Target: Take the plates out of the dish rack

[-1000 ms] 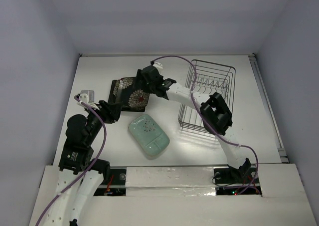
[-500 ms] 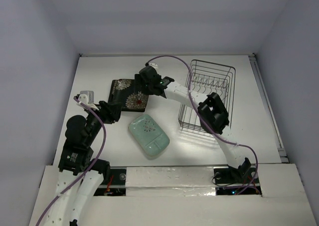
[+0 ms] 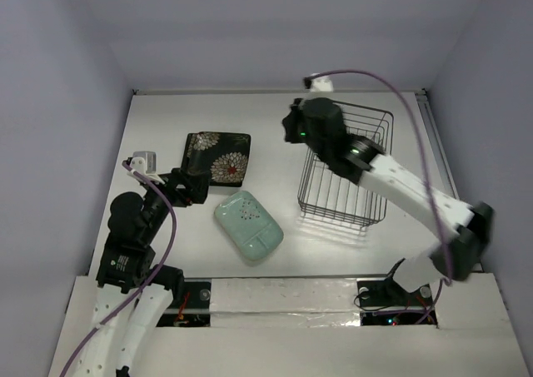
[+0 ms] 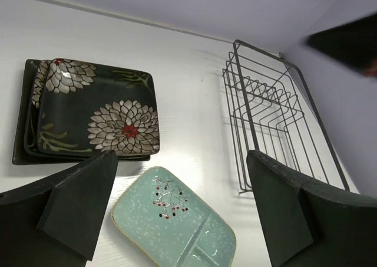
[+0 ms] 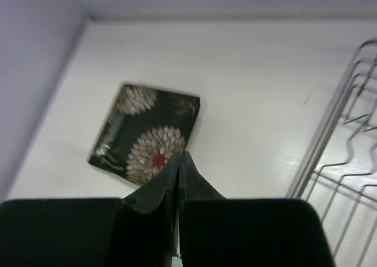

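Observation:
The dish rack (image 3: 346,165), a dark wire basket, stands at the right with no plate showing in it; it is also seen in the left wrist view (image 4: 277,119) and the right wrist view (image 5: 347,143). A stack of square black plates (image 3: 218,158) with white flowers lies left of it (image 4: 94,111) (image 5: 147,134). The mint-green oblong plate (image 3: 248,226) lies flat in front of them (image 4: 174,223). My left gripper (image 3: 193,187) hovers open above the mint plate's left side (image 4: 182,214), holding nothing. My right gripper (image 3: 291,130) is raised by the rack's far left corner, shut and empty (image 5: 181,156).
White walls (image 3: 275,44) enclose the table on three sides. The right arm's forearm (image 3: 391,177) crosses above the rack. White tabletop (image 3: 275,127) separates the plates from the rack.
My right arm has drawn back from the flowered plates towards the rack's far corner, and its jaws have shut. My left gripper has opened wide in place.

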Controlling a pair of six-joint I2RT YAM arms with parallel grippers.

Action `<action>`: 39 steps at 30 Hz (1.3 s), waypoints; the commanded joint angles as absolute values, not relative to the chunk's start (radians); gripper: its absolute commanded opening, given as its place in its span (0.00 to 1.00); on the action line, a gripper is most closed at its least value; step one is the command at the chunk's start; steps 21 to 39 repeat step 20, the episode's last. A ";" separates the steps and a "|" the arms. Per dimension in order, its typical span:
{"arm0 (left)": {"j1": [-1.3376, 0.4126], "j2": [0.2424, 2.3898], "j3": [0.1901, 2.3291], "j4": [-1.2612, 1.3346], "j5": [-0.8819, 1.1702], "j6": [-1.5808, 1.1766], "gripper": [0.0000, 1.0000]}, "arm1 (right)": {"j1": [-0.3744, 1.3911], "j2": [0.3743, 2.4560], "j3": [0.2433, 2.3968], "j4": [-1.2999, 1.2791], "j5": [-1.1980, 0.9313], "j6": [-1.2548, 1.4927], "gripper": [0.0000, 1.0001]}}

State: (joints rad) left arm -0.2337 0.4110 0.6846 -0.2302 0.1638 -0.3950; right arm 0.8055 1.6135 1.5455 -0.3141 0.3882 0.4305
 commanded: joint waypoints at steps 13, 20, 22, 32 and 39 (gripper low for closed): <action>-0.227 0.403 0.905 -0.137 0.100 -0.364 0.99 | 0.810 0.677 1.069 -0.182 0.925 0.279 1.00; -0.227 0.397 0.876 -0.143 0.077 -0.327 0.99 | 0.810 0.620 0.994 -0.147 0.966 0.293 1.00; -0.227 0.397 0.876 -0.143 0.077 -0.327 0.99 | 0.810 0.620 0.994 -0.147 0.966 0.293 1.00; -0.227 0.397 0.876 -0.143 0.077 -0.327 0.99 | 0.810 0.620 0.994 -0.147 0.966 0.293 1.00; -0.227 0.397 0.876 -0.143 0.077 -0.327 0.99 | 0.810 0.620 0.994 -0.147 0.966 0.293 1.00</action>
